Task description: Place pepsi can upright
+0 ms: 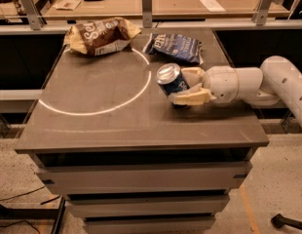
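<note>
Clasping tilted pepsi can, end effector over table, blue chip bag just behind, brown bag beyond.

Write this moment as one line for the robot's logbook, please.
gripper: right side of grey table, shut on small blue metal pepsi can | can: tilted, silver top up-left | step: not yet upright

Shiny metal pepsi can in plastic hand

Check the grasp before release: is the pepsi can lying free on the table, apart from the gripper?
No, the gripper, at the right of the table, is shut on the tilted pepsi can.
</note>
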You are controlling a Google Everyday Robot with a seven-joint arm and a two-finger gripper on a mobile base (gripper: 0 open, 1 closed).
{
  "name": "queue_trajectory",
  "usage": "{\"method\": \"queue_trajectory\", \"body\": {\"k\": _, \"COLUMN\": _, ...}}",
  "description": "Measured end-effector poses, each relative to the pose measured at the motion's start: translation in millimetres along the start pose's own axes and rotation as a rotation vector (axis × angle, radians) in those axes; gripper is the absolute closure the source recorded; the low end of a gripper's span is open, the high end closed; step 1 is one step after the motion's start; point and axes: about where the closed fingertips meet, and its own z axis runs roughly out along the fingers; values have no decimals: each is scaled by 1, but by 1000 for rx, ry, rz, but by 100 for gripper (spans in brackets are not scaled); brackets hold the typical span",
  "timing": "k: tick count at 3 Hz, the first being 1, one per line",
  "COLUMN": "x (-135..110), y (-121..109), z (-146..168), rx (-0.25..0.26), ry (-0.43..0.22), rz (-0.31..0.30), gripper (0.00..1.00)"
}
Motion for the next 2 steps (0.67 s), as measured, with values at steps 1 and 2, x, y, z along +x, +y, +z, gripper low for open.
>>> {"method": "queue_trajectory", "body": {"k": 1, "x": 17, "y": 0, "z": -1, "rx": 18, "ry": -32, "rz": 21, "gripper": 100}}
{"method": "queue_trajectory", "body": {"k": 2, "x": 17, "y": 0, "z": -3, "rx": 25, "ry": -25, "rz": 30, "gripper": 82}}
